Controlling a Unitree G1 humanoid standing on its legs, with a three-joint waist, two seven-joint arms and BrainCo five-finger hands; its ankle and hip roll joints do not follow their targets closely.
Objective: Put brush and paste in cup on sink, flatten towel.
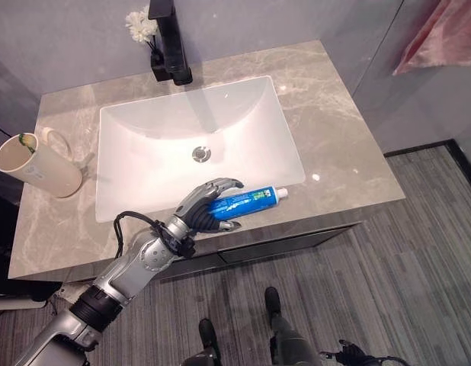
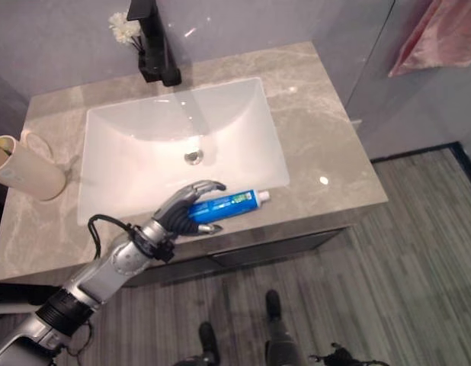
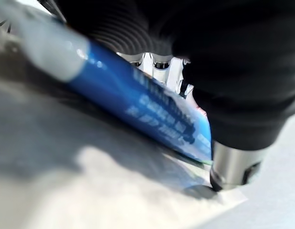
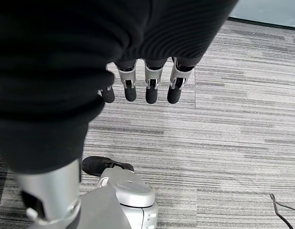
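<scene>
One toothpaste tube [image 1: 243, 203] lies on the near rim of the table [image 1: 350, 168], just in front of the white basin [image 1: 144, 137]. The left hand [image 1: 207, 204] has its fingers curled over the tube's flat end, apparently closing to grasp it. One cup [image 1: 37, 164] waits far left, seemingly with a brush inside. The right hand [image 4: 138, 86] hangs relaxed above the floor.

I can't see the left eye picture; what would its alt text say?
The robot's left hand curls round a blue toothpaste tube lying on the grey marble counter at the front rim of a white sink. A cream cup stands at the counter's left end, a black tap behind the sink.
</scene>
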